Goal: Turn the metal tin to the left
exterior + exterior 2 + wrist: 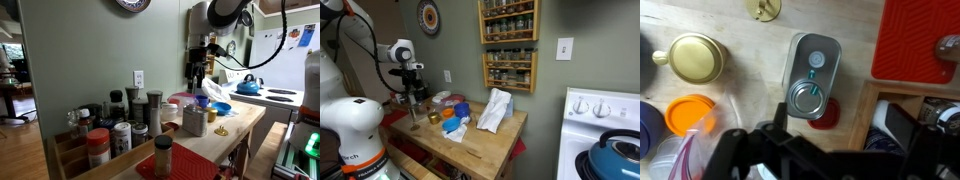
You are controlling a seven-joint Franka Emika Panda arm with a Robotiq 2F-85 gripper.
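Approach step: I've got the gripper (197, 82) hovering above the metal tin (812, 65), upright on the wooden table (740, 30) beside the red mat (915, 40), fingers fully open; next I descend, straddle it, pinch, rotate left.

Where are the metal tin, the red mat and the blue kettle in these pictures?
metal tin (812, 75): wrist view, on its flat top face.
red mat (915, 40): wrist view, on its ribbed surface.
blue kettle (249, 86): in an exterior view, on its rounded body.
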